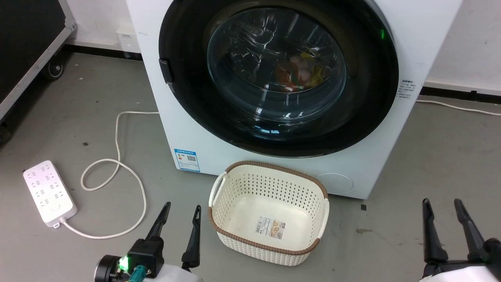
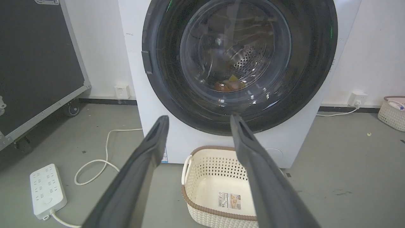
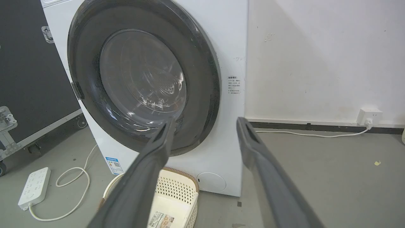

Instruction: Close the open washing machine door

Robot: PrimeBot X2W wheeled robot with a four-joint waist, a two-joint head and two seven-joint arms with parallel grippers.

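Two dark long-fingered tools low on the near side of the head view: left tool (image 1: 183,205) and right tool (image 1: 442,201), both spread wide, holding nothing. Same from the wrists: left tool (image 2: 199,116) wide, aimed at the door's lower rim; right tool (image 3: 206,119) wide, aimed at the machine's lower right front.

Large round black-framed washing machine door (image 1: 278,74) with bulging clear glass window: lying flat against the front of the big white front-loading washing machine (image 1: 415,23), rim flush as far as visible, latch tab on left edge. Reads as shut. Coloured laundry (image 1: 297,74) seen through the glass, low in the drum. Small green light (image 1: 382,34) at the door's upper right edge. Small blue label (image 1: 186,159) low left on the front.

Cream perforated plastic basket with brown woven rim (image 1: 270,166) on the grey floor just in front of the machine, between the tools, sticker on its bottom. White power strip (image 1: 49,192) on the floor at left, white cable (image 1: 117,164) looping toward the machine's left side. Black flight case (image 1: 23,39) far left.
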